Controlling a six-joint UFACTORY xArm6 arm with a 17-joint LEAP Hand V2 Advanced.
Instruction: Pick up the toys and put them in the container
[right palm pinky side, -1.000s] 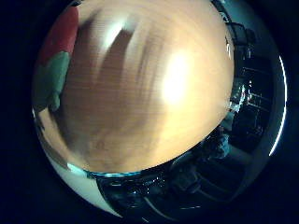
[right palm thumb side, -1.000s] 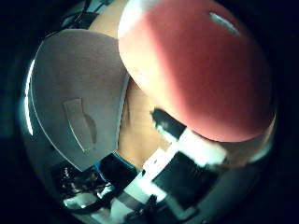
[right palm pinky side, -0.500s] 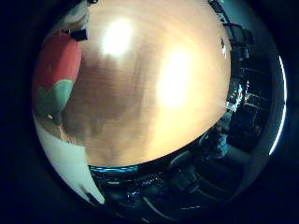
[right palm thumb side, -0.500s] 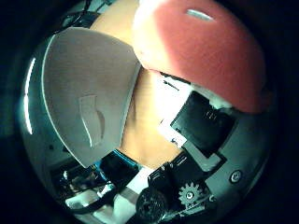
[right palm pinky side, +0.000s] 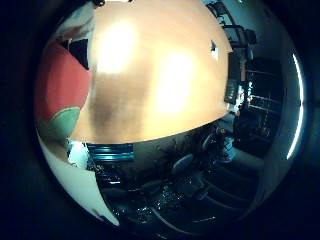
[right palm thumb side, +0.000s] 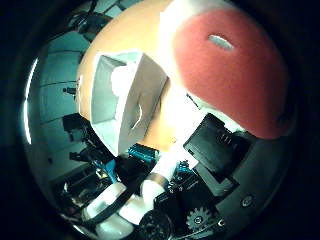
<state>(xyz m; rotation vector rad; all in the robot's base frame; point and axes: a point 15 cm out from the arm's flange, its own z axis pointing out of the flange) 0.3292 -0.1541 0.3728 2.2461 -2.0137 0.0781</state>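
Hand (right palm thumb side: 210, 165) fingers curled round the red toy (right palm thumb side: 235, 70), held against the palm. White container (right palm thumb side: 127, 100) sits open on the table (right palm pinky side: 165, 75), left of frame, near but apart.

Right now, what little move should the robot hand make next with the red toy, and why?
Probably carry the round red toy with a green patch sideways until it hangs over the open white container, then let go. The toy fills much of the thumb side view, so it sits close against the palm, apparently held by the hand. The container stands beside it on the wooden table, not beneath it yet.
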